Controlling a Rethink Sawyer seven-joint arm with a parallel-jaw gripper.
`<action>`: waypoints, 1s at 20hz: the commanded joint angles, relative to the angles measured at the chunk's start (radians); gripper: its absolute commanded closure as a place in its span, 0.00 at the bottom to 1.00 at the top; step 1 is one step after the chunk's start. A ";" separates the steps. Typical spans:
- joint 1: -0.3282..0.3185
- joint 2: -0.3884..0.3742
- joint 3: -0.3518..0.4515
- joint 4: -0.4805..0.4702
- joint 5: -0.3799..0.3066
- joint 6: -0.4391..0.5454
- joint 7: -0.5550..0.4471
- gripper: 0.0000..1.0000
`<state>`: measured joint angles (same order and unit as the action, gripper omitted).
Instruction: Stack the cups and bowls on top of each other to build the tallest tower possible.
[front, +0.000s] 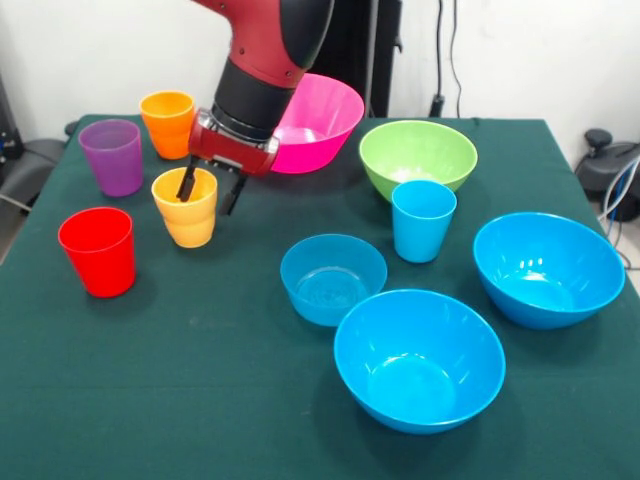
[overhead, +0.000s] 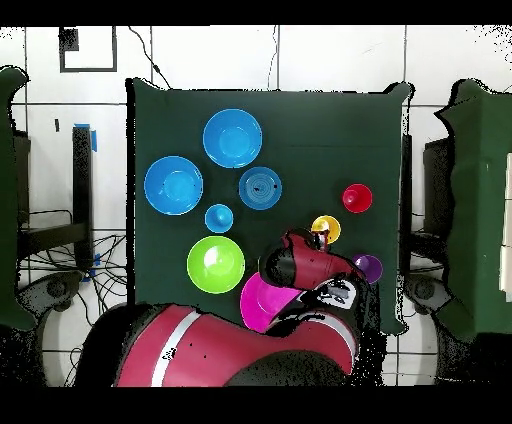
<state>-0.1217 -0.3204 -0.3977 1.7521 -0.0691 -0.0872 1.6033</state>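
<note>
Nothing stacked yet; every piece sits apart on the green table (front: 200, 400), so the step in hand looks like the first pick.

Arm (front: 265, 60) drops in from the top of the front view, left of centre.

Bowls: two large blue ones, one at lower centre (front: 419, 358) and one at right (front: 548, 268); pink bowl (front: 318, 120) at upper centre, partly behind the arm; green bowl (front: 418, 157) just right of it; small blue bowl (front: 333, 278) at centre, the likely base.

Cups: red cup (front: 98, 250) at left, purple cup (front: 112, 156) above it, orange cup (front: 168, 123) at upper left, light blue cup (front: 423, 220) right of centre below the green bowl, yellow-orange cup (front: 186, 206) left of centre.

Gripper (front: 207, 191) is over the yellow-orange cup: one finger (front: 186, 181) reaches inside the rim, the other sits outside its right wall. Jaws parted, straddling the wall, no clamp visible yet.

Next move, as I read it: close on the wall, lift straight up, carry right to the small blue bowl at centre. Risk: thin wall grip, cup may tilt on lift.
</note>
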 joint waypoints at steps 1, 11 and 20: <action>-0.040 0.044 0.111 0.002 -0.036 0.015 0.132 0.00; -0.086 0.042 0.180 0.020 -0.040 0.087 0.110 0.00; -0.129 0.052 0.232 0.014 -0.052 0.117 0.086 0.00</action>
<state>-0.2273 -0.3083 -0.3471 1.7575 -0.0718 -0.0872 1.6033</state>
